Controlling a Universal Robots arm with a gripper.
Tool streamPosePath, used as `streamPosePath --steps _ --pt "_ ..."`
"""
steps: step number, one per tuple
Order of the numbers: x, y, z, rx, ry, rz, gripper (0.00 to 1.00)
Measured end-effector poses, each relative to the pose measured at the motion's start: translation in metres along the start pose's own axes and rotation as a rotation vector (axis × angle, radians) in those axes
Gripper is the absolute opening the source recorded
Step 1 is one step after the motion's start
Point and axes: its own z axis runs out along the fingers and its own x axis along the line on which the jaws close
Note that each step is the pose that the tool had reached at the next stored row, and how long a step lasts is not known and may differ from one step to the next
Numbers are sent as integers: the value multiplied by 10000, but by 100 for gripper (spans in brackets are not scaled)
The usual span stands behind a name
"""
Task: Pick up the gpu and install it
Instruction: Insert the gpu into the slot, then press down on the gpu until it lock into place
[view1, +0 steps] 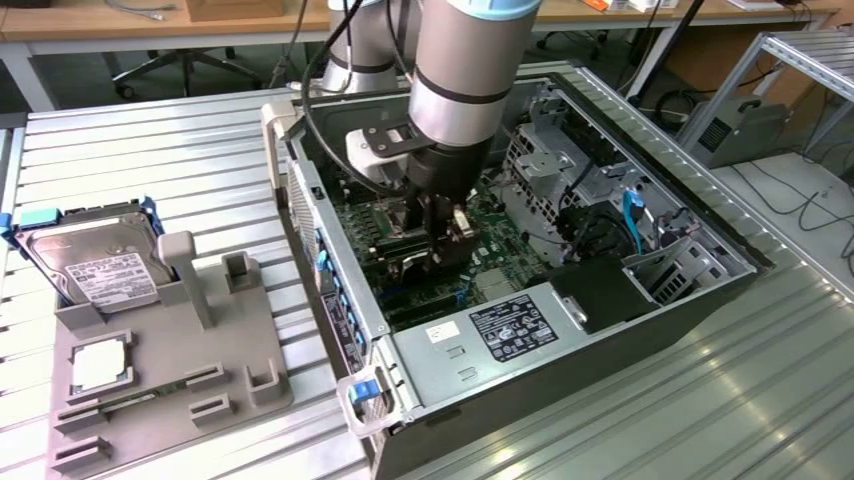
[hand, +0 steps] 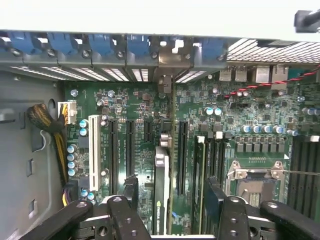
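The gripper reaches down into the open computer case at frame centre, open around the gpu, which stands edge-on over the motherboard; its lower edge is hidden. At lower left, the hard drive leans in a grey holder.

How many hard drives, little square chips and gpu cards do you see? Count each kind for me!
hard drive, on the gray stand: 1
little square chip, on the gray stand: 1
gpu, inside the computer case under the robot arm: 1
Total: 3
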Motion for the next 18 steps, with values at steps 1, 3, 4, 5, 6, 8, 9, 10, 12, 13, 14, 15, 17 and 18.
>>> streamPosePath --steps 1,3,4,5,6,8,9,10,12,13,14,15,17,18 --pt "-3 -1 -24 0 2 0 64" --pt "-17 -4 -99 0 6 0 64" --pt "-25 -6 -139 1 10 0 64" --pt "-33 -7 -172 0 15 0 64" --pt "-56 -13 -291 0 38 -1 64" --pt "-75 -20 -422 -1 55 -1 64" --pt "-75 -20 -422 -1 55 -1 64" --pt "-75 -20 -422 -1 55 -1 64" --pt "-75 -20 -422 -1 55 -2 56" --pt "-75 -20 -422 0 55 -1 32" --pt "-74 -20 -422 -1 56 -2 13" --pt "-74 -20 -422 -1 55 -1 11" --pt "-75 -20 -422 -1 55 -1 11" --pt "-74 -20 -422 -1 55 -1 11"
